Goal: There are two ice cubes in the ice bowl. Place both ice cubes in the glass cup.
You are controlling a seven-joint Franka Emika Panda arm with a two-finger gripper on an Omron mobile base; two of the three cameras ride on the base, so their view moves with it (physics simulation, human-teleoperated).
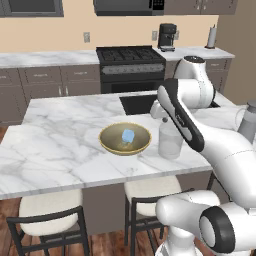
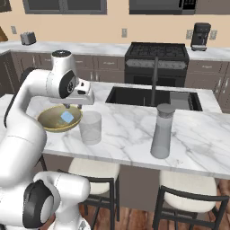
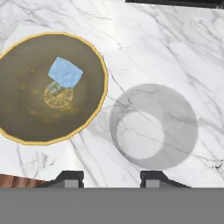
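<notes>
The golden-tan ice bowl (image 3: 103, 70) sits on the marble island, with one pale-blue ice cube (image 3: 65, 72) lying near its middle. A fainter translucent patch beside that cube cannot be made out. The clear glass cup (image 3: 153, 127) stands upright just right of the bowl, and I see nothing inside it. My gripper (image 3: 111, 177) hangs above the counter, pointing down between bowl and cup. Its fingers stand apart with nothing between them. The right base view shows the bowl (image 2: 45, 124), ice cube (image 2: 67, 117), cup (image 2: 90, 128) and gripper (image 2: 72, 106). The left base view shows the bowl (image 1: 106, 144), cube (image 1: 128, 135) and cup (image 1: 170, 143).
A tall grey jug (image 2: 161, 132) stands on the island to the right of the cup. The dark sink (image 2: 134, 96) with its faucet is set in behind them. Two stools (image 2: 92, 173) stand under the island's near edge. A stove and coffee maker line the back wall.
</notes>
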